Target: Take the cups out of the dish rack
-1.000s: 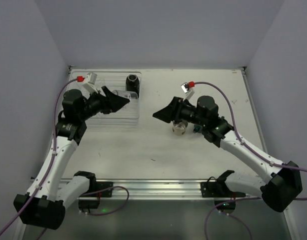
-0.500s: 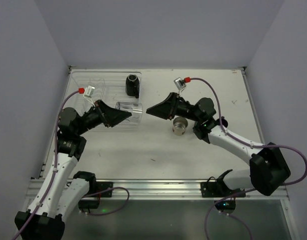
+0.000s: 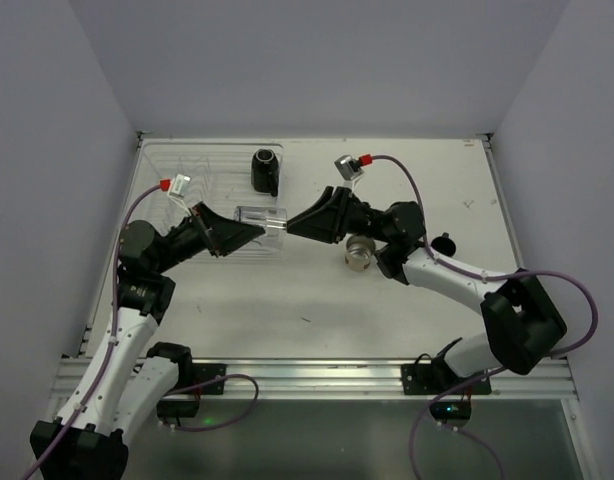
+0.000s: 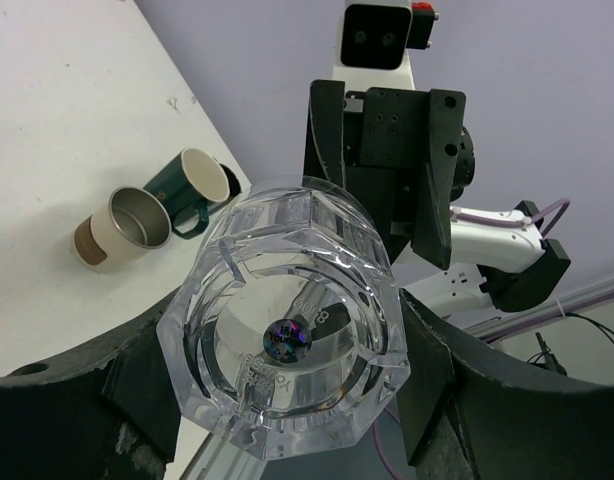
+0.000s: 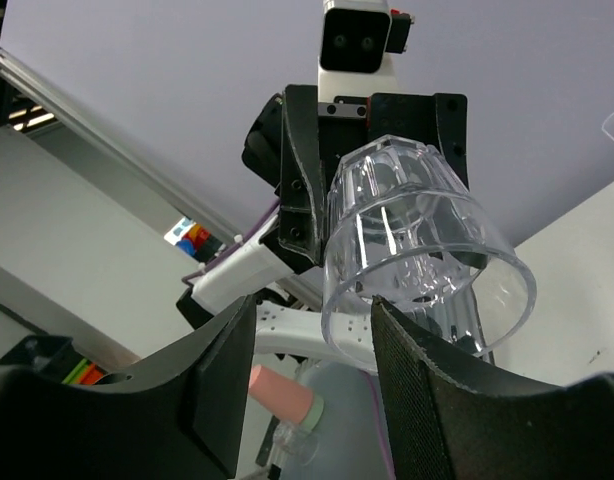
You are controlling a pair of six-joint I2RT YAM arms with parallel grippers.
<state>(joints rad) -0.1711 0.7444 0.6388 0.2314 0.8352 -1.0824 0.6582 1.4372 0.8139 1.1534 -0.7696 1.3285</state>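
My left gripper (image 3: 245, 233) is shut on the base of the clear plastic cup (image 3: 263, 218) and holds it on its side above the right end of the dish rack (image 3: 177, 165), mouth towards the right arm. In the left wrist view the cup (image 4: 287, 320) fills the space between my fingers. My right gripper (image 3: 295, 226) is open at the cup's mouth, and the rim (image 5: 427, 290) sits between its fingers (image 5: 427, 400). The black mug (image 3: 264, 170) stands in the rack. The cream cup with a brown band (image 3: 359, 252) and the dark teal cup (image 4: 192, 188) lie on the table. The blue cup is out of view.
A small dark object (image 3: 444, 243) sits on the table beside the right forearm. Walls close in the table on the left, back and right. The metal rail (image 3: 307, 375) with both arm bases runs along the near edge.
My left gripper has shifted the clear cup a little, still above the right end of the rack. My right gripper has swung left, away from the cream cup, up to the cup's mouth.
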